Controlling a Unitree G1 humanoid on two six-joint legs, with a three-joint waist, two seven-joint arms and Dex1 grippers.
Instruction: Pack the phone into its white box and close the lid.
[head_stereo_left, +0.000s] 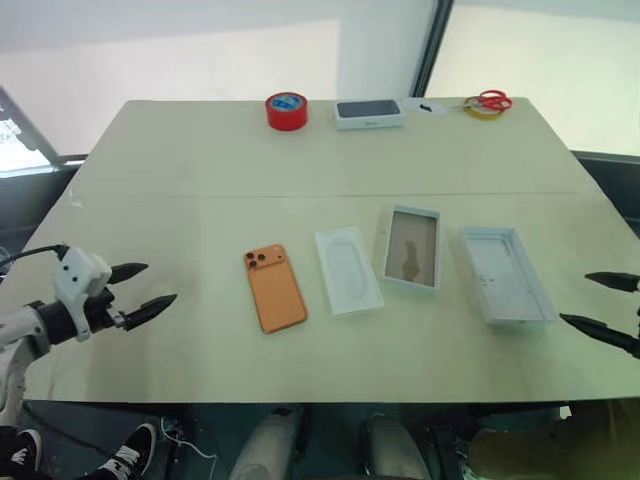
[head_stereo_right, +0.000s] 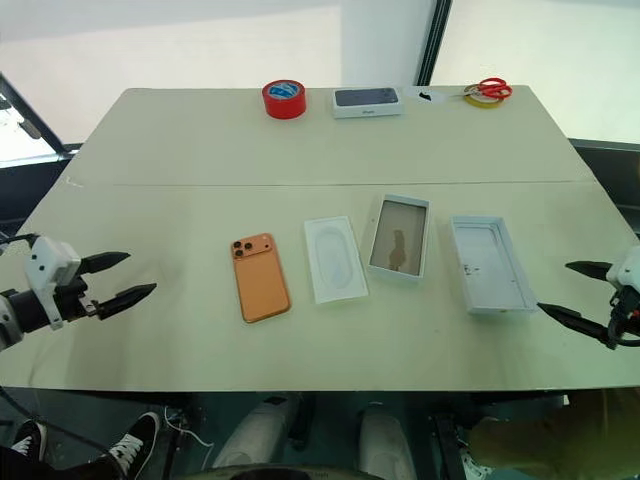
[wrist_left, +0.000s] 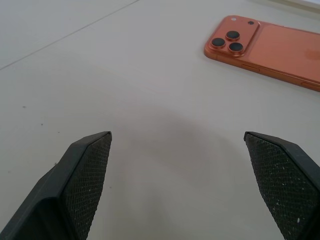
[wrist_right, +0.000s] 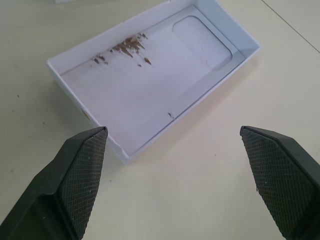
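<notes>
Grippers, left (head_stereo_left: 140, 286) at nine o'clock and right (head_stereo_right: 570, 291) at three, gaped wide and empty around phone (head_stereo_left: 274, 288), white box (head_stereo_left: 411, 248) and upturned lid (head_stereo_left: 505, 274).

No lettering can be read anywhere. The far white box (head_stereo_left: 369, 113) bears a small dark mark, too small to read.
</notes>
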